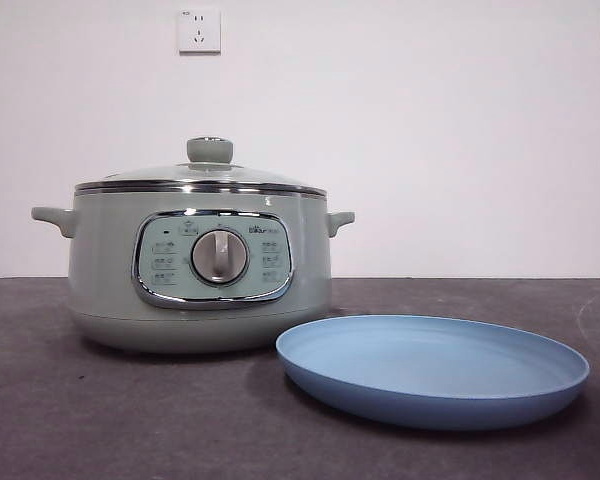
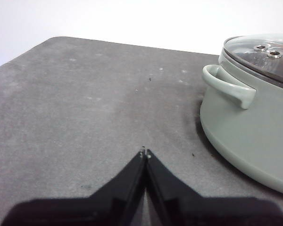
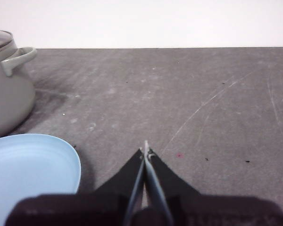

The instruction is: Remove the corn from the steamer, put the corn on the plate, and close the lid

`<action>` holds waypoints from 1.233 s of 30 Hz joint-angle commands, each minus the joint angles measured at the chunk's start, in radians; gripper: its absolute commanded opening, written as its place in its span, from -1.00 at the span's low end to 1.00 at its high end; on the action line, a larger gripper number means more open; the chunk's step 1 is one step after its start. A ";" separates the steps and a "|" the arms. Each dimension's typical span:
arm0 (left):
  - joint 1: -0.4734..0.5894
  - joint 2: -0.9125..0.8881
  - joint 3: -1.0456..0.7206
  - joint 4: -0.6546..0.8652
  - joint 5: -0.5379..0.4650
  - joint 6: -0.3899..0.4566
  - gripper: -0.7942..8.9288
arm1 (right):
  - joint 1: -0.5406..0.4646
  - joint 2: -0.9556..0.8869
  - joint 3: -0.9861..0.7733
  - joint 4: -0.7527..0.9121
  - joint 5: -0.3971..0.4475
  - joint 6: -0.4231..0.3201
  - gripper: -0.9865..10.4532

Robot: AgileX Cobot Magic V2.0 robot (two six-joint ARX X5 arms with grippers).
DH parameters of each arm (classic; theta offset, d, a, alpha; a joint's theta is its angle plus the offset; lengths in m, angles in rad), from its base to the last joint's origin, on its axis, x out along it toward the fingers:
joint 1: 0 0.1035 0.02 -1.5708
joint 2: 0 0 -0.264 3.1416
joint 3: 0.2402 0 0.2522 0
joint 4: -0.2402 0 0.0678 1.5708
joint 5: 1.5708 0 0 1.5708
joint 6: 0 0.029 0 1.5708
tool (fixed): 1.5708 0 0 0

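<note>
The sage-green steamer [image 1: 200,265] stands left of centre on the dark table, its glass lid [image 1: 202,177] with a green knob resting shut on top. The corn is hidden. A light-blue plate [image 1: 432,368] lies bare in front and to the right of the pot. My left gripper [image 2: 145,153] hovers shut over bare table beside the steamer [image 2: 250,110] and its side handle, with the lid [image 2: 266,52] just in sight. My right gripper [image 3: 145,149] is shut above the table, next to the plate [image 3: 30,172], the steamer [image 3: 7,87] farther off. Neither arm shows in the front view.
A white wall with a power socket [image 1: 199,30] rises behind the table. The dark grey table [image 1: 80,410] extends to both sides of the pot and plate.
</note>
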 commanded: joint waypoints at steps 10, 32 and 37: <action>0.002 -0.002 0.076 0.016 0.160 -0.082 -0.85 | 0.002 -0.001 0.043 0.036 -0.002 0.335 -0.85; 0.002 0.390 0.682 -0.374 0.544 -0.008 -0.85 | 0.017 0.620 0.774 -0.349 -0.559 0.060 -0.85; 0.002 0.507 0.780 -0.474 0.694 0.054 -0.85 | 0.056 0.765 0.951 -0.567 -0.634 -0.109 -0.85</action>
